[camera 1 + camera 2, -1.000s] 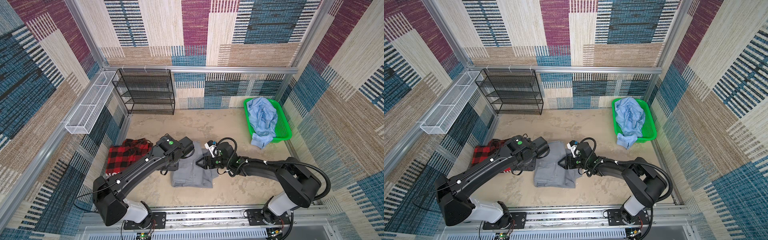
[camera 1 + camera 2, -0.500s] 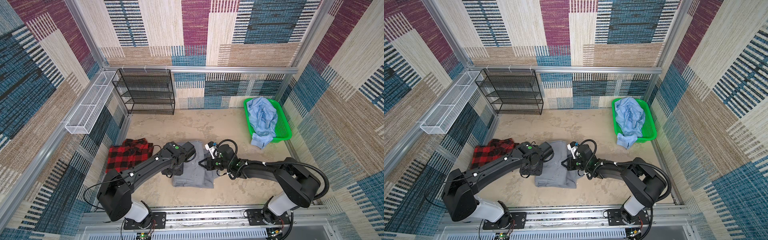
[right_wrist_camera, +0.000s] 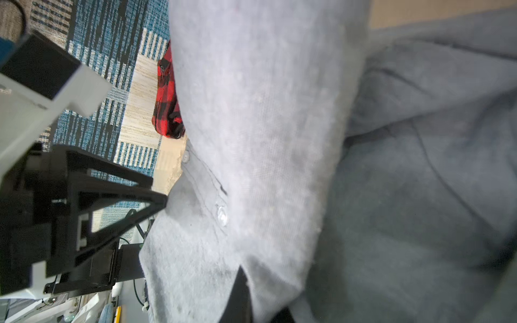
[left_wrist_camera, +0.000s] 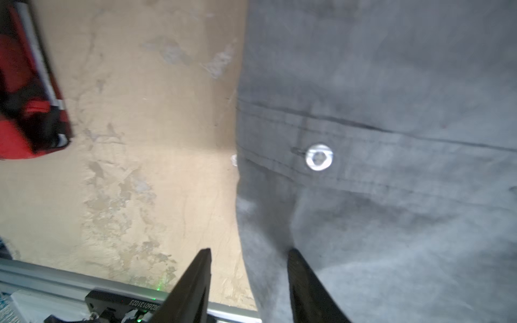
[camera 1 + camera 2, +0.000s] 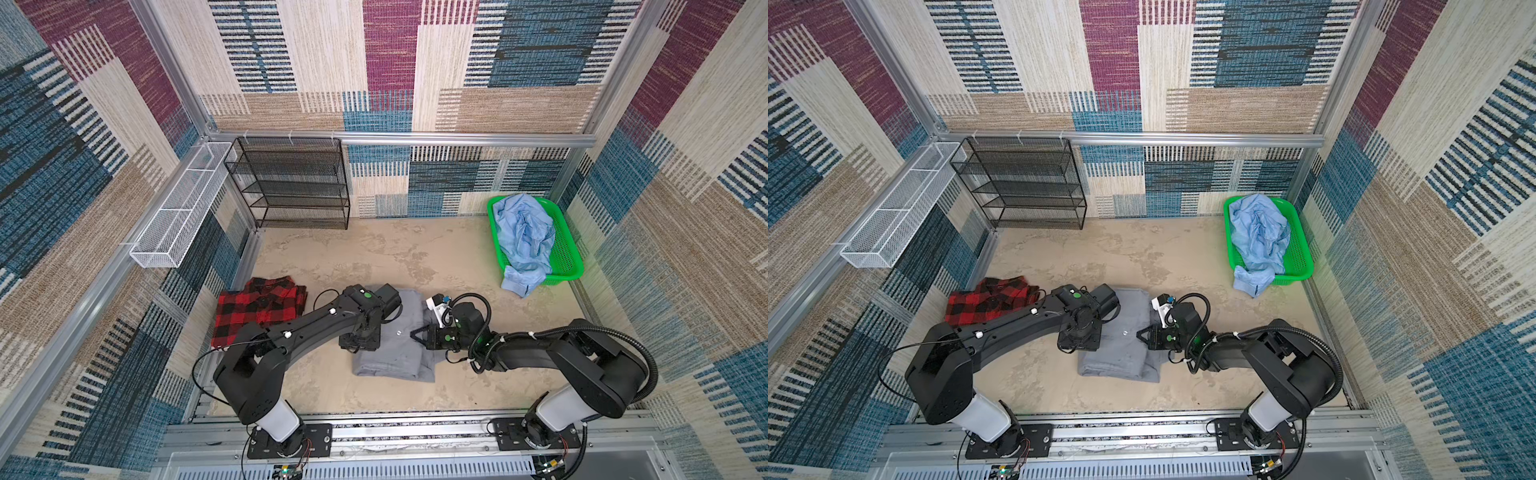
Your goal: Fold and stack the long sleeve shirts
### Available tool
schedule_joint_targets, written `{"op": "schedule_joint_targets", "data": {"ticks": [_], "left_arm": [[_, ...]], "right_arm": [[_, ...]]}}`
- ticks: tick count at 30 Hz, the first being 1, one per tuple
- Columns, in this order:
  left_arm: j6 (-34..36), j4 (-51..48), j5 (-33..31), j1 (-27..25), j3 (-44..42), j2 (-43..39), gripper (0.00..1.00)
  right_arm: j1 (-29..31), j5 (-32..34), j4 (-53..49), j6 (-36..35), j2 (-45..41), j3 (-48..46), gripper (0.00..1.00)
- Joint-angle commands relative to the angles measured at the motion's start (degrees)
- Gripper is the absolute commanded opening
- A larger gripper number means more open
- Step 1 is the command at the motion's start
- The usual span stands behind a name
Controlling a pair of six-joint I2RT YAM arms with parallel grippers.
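Note:
A grey shirt (image 5: pixel 395 353) lies folded on the floor in the middle in both top views. My right gripper (image 5: pixel 412 335) is shut on a fold of the grey shirt (image 3: pixel 251 139) at its right side; cloth covers one fingertip. Over the shirt's left edge my left gripper (image 4: pixel 249 251) stands open, with one finger above the floor and one above the grey shirt (image 4: pixel 391 195). Left of that lies the folded red-and-black plaid shirt (image 5: pixel 257 309). A crumpled light blue shirt (image 5: pixel 525 241) fills the green basket (image 5: pixel 575 272) at the back right, one sleeve hanging over its front rim.
A black wire shelf (image 5: pixel 291 183) stands against the back wall on the left. Beside it a white wire basket (image 5: pixel 178 208) hangs on the left wall rail. A metal rail (image 5: pixel 395 428) with both arm bases runs along the front edge.
My right gripper has closed on the grey shirt's cloth. My left gripper has come down toward the left edge of the grey shirt.

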Motion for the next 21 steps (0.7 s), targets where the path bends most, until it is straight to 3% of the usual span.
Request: {"op": "schedule_joint_targets", "data": {"ticks": [1, 10, 12, 15, 17, 21], "left_arm": [[-1.66, 3.69, 2.93, -1.18, -1.19, 1.61, 0.48], [-3.65, 6.29, 3.55, -6.82, 0.63, 11.00, 0.48], [-3.85, 6.12, 3.02, -6.98, 0.55, 10.32, 0.48], [-4.13, 5.31, 1.54, -6.99, 0.00, 6.48, 0.49], [-3.73, 3.64, 0.69, -6.85, 0.69, 4.10, 0.50], [-3.07, -0.65, -1.41, -6.75, 3.40, -0.03, 0.50]], "right_arm": [[-0.68, -0.99, 2.31, 1.37, 1.41, 0.05, 0.00], [-0.76, 2.72, -5.28, 1.03, -0.08, 0.74, 0.04], [-0.78, 3.77, -7.93, 1.18, -3.34, 0.60, 0.15], [-0.78, 6.09, -13.09, 0.58, -9.98, 1.23, 0.43], [-0.77, 8.43, -17.55, 0.19, -13.70, 2.46, 0.54], [-0.78, 8.68, -22.81, -0.88, -17.98, 6.27, 0.56]]}}
